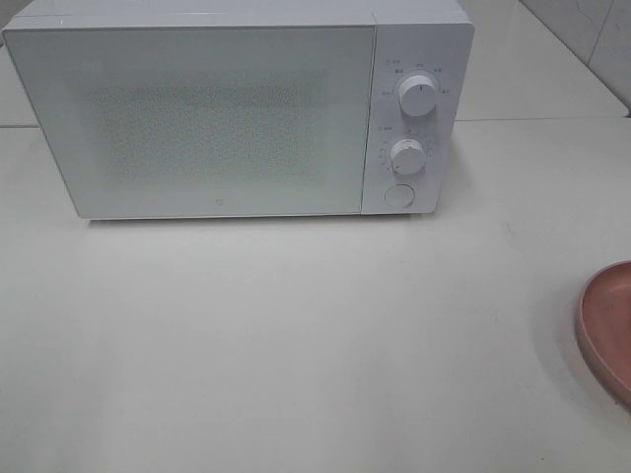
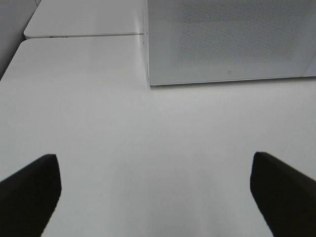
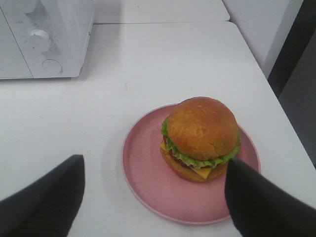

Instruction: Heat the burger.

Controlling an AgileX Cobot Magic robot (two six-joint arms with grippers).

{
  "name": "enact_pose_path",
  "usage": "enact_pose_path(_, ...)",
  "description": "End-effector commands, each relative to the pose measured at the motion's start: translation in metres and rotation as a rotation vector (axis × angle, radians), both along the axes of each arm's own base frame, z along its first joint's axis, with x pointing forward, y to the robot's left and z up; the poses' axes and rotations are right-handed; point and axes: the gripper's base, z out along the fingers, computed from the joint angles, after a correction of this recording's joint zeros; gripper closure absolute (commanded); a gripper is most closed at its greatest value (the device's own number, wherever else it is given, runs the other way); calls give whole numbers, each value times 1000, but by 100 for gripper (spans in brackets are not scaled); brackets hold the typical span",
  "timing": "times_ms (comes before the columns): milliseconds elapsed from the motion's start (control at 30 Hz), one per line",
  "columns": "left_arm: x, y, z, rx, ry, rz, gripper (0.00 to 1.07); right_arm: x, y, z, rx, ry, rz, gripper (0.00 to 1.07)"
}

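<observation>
**Burger waits on its plate, both grippers spread wide**

Burger (image 3: 201,139) is missing from the high exterior view, where only a curved slice of the pink plate (image 1: 606,330) shows at the right edge of the white table (image 1: 296,345). The white microwave (image 1: 237,108) stands at the back with its door shut, two round knobs (image 1: 418,96) and a round button one under the other on its right panel. Neither arm appears in this view.

From the left wrist, the left gripper (image 2: 157,192) has its two dark fingers (image 2: 29,190) far apart with only bare table between them. The microwave's door sits ahead of this gripper and off to one side, well apart from the fingers.

From the right wrist, the right gripper (image 3: 155,195) also stands wide, gripping nothing. The burger sits upright on the plate just ahead of it, nearer one finger (image 3: 266,202) than the other; that finger's tip overlaps the plate's rim, and whether it touches cannot be told. The bun is golden-brown, with lettuce, cheese and tomato showing beneath. The microwave's control panel lies farther ahead, on the opposite finger's side.
</observation>
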Motion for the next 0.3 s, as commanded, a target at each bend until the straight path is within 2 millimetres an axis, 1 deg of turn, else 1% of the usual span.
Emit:
enact_pose_path(33, -3, -1, 0, -10, -31, 2, 7, -3, 0, -1, 1, -32, -1, 34)
enact_pose_path(300, -3, -1, 0, -10, -31, 2, 7, -3, 0, -1, 1, -32, -1, 34)
